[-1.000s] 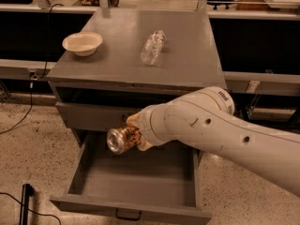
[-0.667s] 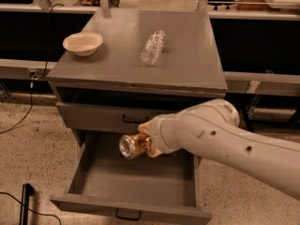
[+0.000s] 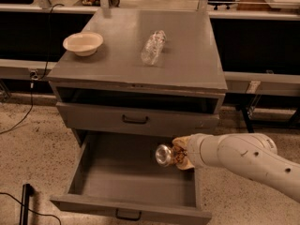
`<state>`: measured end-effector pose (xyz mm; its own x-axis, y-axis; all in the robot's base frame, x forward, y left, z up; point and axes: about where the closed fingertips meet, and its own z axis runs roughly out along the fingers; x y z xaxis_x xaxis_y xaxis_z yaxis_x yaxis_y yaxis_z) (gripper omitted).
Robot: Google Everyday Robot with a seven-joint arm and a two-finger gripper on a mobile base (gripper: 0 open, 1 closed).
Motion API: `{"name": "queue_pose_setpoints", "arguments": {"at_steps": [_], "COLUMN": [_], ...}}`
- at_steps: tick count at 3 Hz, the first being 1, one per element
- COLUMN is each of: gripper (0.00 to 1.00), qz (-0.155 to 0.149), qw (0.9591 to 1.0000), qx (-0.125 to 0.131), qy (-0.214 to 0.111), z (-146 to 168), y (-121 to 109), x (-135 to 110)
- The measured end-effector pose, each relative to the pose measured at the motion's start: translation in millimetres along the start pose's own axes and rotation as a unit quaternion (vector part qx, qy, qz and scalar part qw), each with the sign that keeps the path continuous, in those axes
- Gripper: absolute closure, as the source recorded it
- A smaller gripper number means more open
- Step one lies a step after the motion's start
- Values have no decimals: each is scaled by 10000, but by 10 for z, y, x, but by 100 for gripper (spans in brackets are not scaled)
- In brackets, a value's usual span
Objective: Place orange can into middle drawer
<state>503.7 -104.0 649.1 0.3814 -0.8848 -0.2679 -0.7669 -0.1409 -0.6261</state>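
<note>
While my tool (image 3: 174, 155) clasps the orange can (image 3: 164, 154) sideways above the right side of the open middle drawer (image 3: 117, 172), I should lower it near the floor before releasing, lest it roll.

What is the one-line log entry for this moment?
phase: placing | gripper: shut on orange can, at right side of open middle drawer | release: not yet | cabinet top: bowl, plastic bottle
</note>
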Motion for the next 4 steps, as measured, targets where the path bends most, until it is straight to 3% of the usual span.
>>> {"name": "queue_pose_setpoints", "arguments": {"at_steps": [1,2,3,4], "gripper": [100,100,100,100], "qz": [-2,-203,-334,-390], "qw": [10000,9998,9981,9965], "qx": [1,-6,193,58], "qy": [1,-63,-474,-735], "z": [-1,299,753,1033], "y": [-3,76,134,415], "x": [-3,10,-29,-44]}}
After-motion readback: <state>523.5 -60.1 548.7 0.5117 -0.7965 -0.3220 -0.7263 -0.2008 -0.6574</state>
